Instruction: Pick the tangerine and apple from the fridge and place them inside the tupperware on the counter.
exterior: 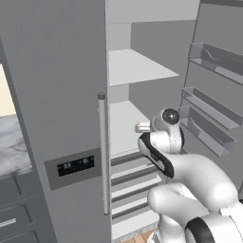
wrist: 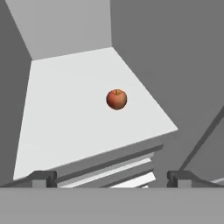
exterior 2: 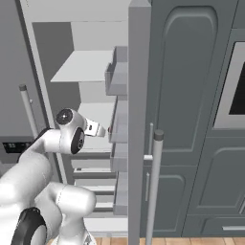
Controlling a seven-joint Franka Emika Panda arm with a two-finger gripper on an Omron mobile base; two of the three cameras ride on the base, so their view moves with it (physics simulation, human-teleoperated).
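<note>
Your pincer (wrist: 112, 177) stands fully released and carries nothing; its two dark tips sit wide apart at the bottom of the hand view, just short of the shelf edge. In the left base view the arm (exterior: 190, 180) reaches into the open fridge (exterior: 61, 95) at the level of the middle white shelf (wrist: 65, 113).

Beyond the tips, the apple (wrist: 116, 99) rests upright on that shelf, stem spot up, toward the shelf's right side and near the inner wall. It is well apart from the pincer. The tangerine cannot be located from these views. A strip of marble desk (exterior: 12, 142) shows left of the fridge.

Risks, as judged from here:
- The apple is round and free on a smooth shelf; a tip striking it off-centre would likely roll it toward the wall or off the front edge.
- An approach too low would catch the shelf lip.
- The door bins (exterior: 209, 128) stand close on the arm's right; a wide swing on withdrawal could clip them.
</note>
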